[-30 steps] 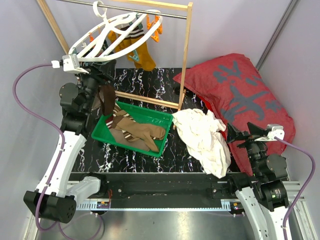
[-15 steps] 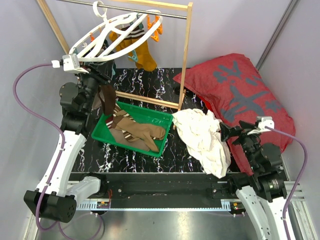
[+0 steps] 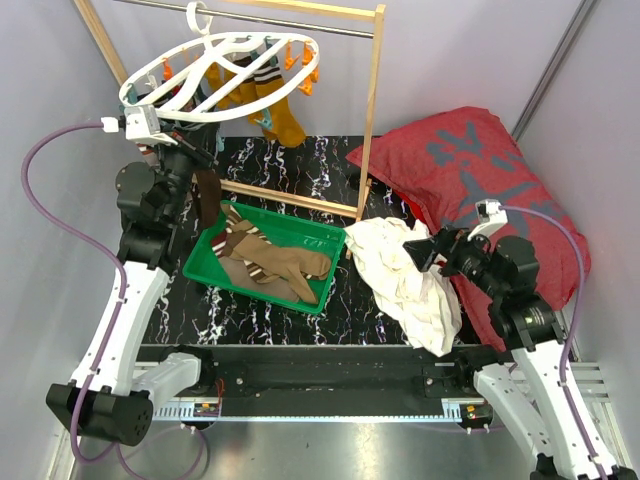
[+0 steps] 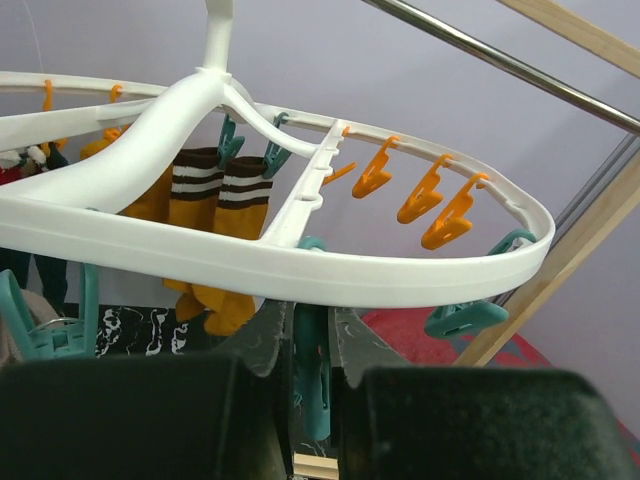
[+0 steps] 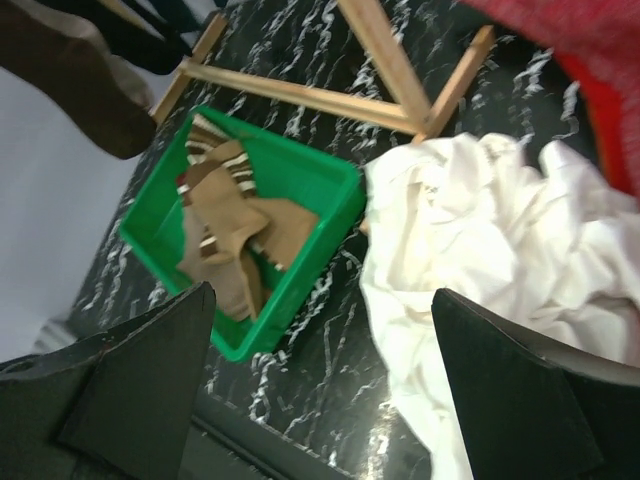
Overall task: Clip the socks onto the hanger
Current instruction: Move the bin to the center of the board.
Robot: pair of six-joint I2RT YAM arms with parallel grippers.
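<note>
Jaws narrow, the left gripper (image 4: 311, 342) brackets a teal clip (image 4: 312, 400) under the hanger (image 4: 300, 275), a smooth white rim; actual grip unclear. A limp brown sock (image 3: 207, 195) dangles below, top hidden. The right gripper (image 5: 320, 295), spread wide, hovers over crumpled cloth (image 5: 480, 230). Striped socks (image 5: 225, 235) lie in the green bin (image 5: 300, 285).

Top view and upward-facing left wrist share the hanger (image 3: 200, 113) (image 4: 300, 275).
</note>
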